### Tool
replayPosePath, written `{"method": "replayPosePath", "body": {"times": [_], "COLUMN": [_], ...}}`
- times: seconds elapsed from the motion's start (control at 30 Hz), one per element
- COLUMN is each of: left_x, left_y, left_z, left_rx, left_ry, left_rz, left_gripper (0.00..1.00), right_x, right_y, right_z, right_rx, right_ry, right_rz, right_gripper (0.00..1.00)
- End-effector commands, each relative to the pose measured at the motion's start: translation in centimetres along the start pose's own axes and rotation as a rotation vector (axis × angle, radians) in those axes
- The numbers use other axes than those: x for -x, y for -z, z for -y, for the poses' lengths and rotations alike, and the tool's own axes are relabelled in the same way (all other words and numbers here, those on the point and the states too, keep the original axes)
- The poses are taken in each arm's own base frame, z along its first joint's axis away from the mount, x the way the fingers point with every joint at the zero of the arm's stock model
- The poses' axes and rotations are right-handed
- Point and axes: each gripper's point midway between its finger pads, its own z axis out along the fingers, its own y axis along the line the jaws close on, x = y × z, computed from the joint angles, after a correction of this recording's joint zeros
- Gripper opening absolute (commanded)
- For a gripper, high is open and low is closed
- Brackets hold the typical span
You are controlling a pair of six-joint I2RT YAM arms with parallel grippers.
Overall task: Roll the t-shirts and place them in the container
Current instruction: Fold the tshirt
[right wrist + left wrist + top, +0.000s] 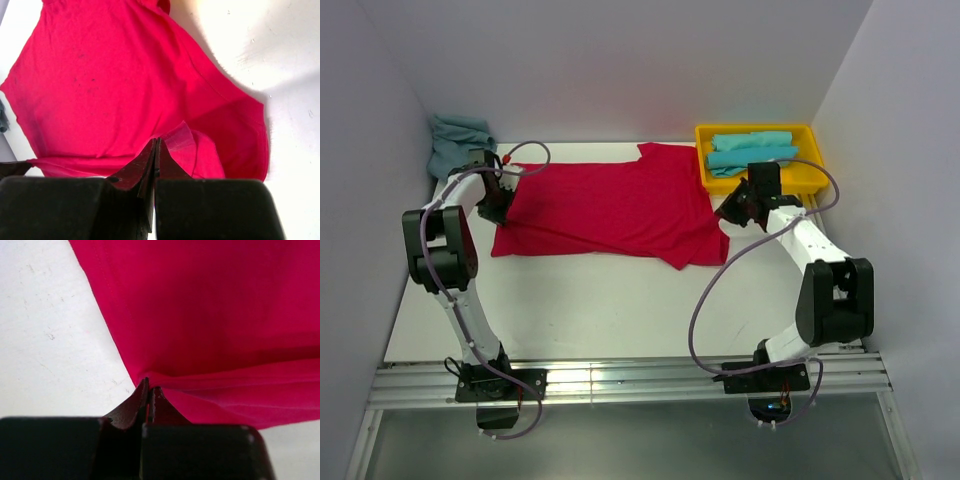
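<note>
A bright red t-shirt (610, 205) lies spread flat across the middle of the table, its sleeves toward the right. At its left edge my left gripper (503, 207) is shut, and the left wrist view shows the jaws (150, 386) pinched together on a fold of red cloth (225, 330). My right gripper (725, 213) is shut on the shirt's right edge; in the right wrist view a small flap of red fabric (180, 142) rises beside the closed tips (157, 141). Two rolled light turquoise t-shirts (750, 150) lie in the tray. Another turquoise t-shirt (455, 142) sits crumpled at the back left corner.
The yellow plastic tray (760, 129) stands at the back right, just behind my right gripper. Grey walls close in the table on the left, back and right. White tabletop (610, 310) shows between the shirt and the arm bases.
</note>
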Motion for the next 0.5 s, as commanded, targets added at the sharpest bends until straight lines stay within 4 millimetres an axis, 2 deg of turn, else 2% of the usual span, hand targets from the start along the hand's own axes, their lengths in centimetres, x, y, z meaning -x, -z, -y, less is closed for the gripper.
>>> {"method": "replayPosePath", "body": {"times": [0.0,0.17,0.47], "left_x": [2.2,2.6,2.4], "left_y": [0.6,0.7,-0.4], "left_z": [-1.2,-2.0,-2.3], "left_rx": [0.062,0.106,0.128], "left_ry": [0.024,0.029,0.034], "left_rz": [0.049,0.047,0.025], "left_gripper": [0.0,0.0,0.01], "right_x": [2.4,2.8,3.8], "right_y": [-0.2,-1.4,-4.0], "right_z": [-2.2,-2.4,-3.3], "right_rx": [0.068,0.062,0.06], "right_ry": [0.022,0.021,0.028], "right_rz": [0.052,0.038,0.009], "right_gripper": [0.0,0.0,0.0]}}
